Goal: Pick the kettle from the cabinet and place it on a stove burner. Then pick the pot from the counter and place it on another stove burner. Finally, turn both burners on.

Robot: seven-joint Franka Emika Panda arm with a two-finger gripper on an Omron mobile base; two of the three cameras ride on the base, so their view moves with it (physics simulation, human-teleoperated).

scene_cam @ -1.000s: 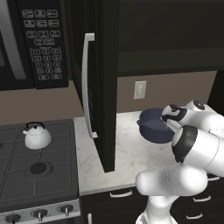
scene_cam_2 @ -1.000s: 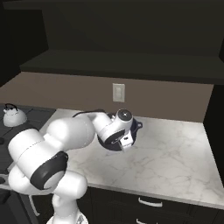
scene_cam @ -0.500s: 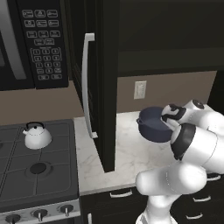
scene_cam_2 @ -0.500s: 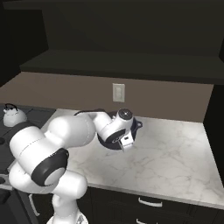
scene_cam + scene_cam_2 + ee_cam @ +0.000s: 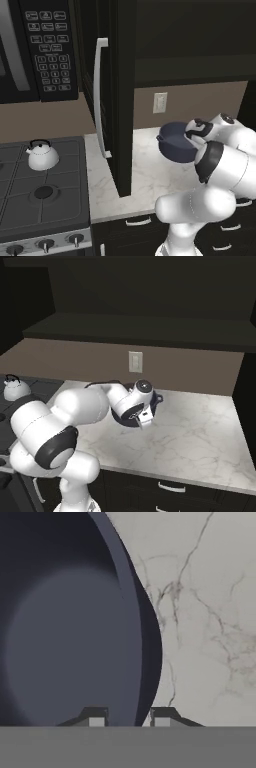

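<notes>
The pot [image 5: 176, 142] is seen on the counter [image 5: 145, 175], near its back edge below the wall outlet [image 5: 159, 102] and right of the open cabinet door [image 5: 120, 95]. In the hand view the pot's rim [image 5: 127, 607] is straddled by the two fingertips [image 5: 95, 718], one inside the wall and one outside, so the gripper [image 5: 127, 719] is closed on the rim of the pot. In the right base view the hand [image 5: 137, 406] is seen lowered over the near side of the pot [image 5: 155, 398], most of which is hidden behind it. Whether the pot is lifted off the stone cannot be told. The kettle [image 5: 41, 154] is set upright on the rear right burner of the stove [image 5: 45, 200], near the stove's back edge. The front burner [image 5: 44, 192] beside it is left bare. The kettle [image 5: 15, 389] is also seen at the far left in the right base view.
</notes>
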